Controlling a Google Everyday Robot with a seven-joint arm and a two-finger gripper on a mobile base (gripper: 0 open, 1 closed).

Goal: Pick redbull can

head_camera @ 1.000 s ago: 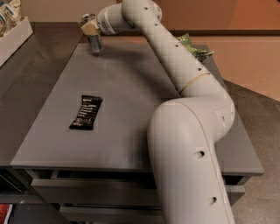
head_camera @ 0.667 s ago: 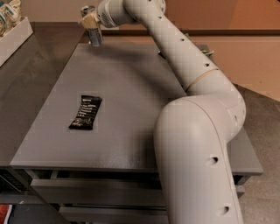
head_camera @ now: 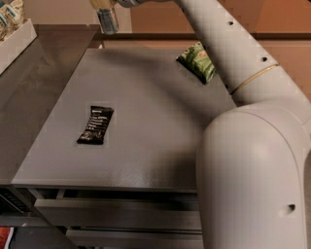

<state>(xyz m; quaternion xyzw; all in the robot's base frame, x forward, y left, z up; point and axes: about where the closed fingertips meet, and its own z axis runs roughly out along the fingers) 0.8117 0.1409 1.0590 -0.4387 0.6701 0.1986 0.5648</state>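
table (head_camera: 146, 151) | snack bar (head_camera: 95, 125) left | chip bag (head_camera: 198, 62), probably, far-right | claw (head_camera: 103, 4) above far edge

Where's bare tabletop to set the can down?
Widest bare patch: table middle, between snack bar and chip bag. The far-left corner, below the gripper holding the can aloft, is bare too. The right edge is crowded by the arm.

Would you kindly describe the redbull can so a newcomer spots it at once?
From the grey table, look above its far-left corner, at the picture's top edge. There the claw holds the redbull can in the air. It is the only slim silver cylinder; the black snack bar and green chip bag lie flat.
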